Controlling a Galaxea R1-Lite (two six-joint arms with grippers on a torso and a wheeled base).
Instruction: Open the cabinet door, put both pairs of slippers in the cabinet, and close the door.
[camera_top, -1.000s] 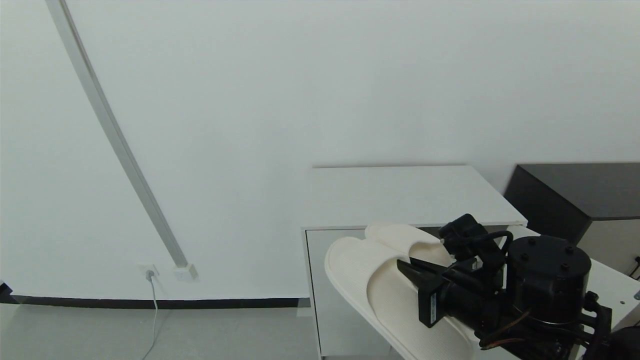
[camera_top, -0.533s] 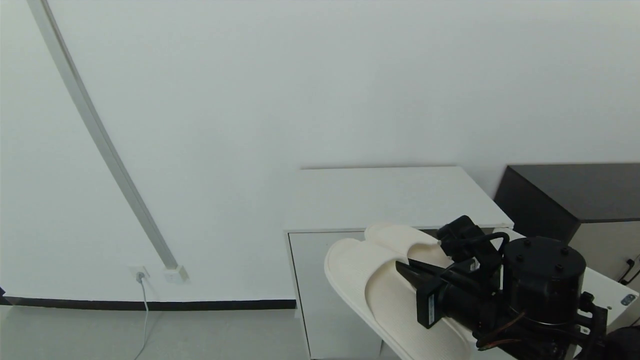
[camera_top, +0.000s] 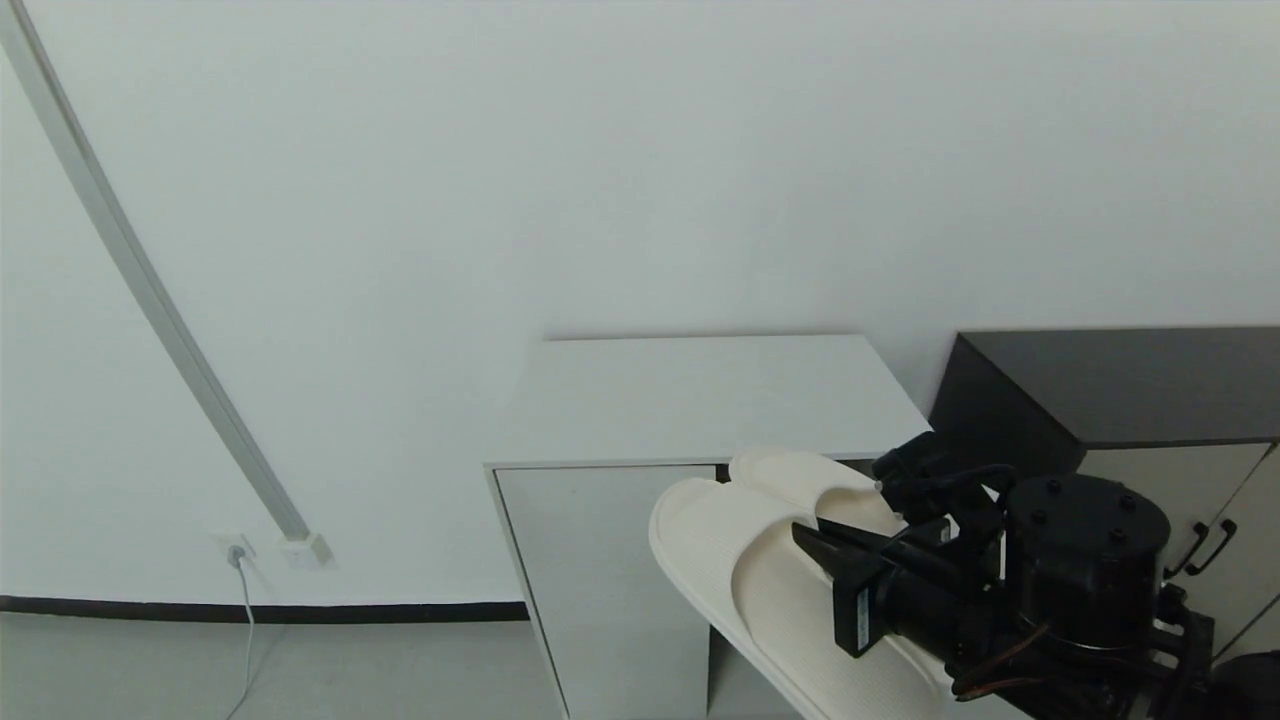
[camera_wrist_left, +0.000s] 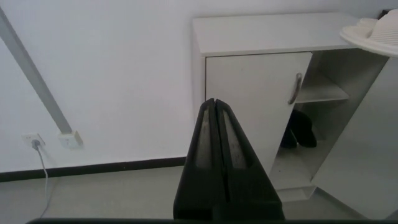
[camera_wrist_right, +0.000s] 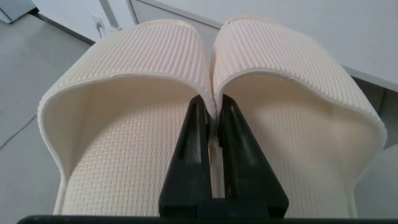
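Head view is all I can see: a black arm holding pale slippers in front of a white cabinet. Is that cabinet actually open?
Observer: Yes. In the left wrist view one half of the cabinet stands open, showing a shelf. The door with the handle is shut.
Operator: Is anything inside?
Observer: A dark pair, likely footwear, sits on the bottom level under the shelf.
Operator: How are the slippers held?
Observer: The right arm has its jaws pinched on the touching inner edges of both slippers, which lie side by side.
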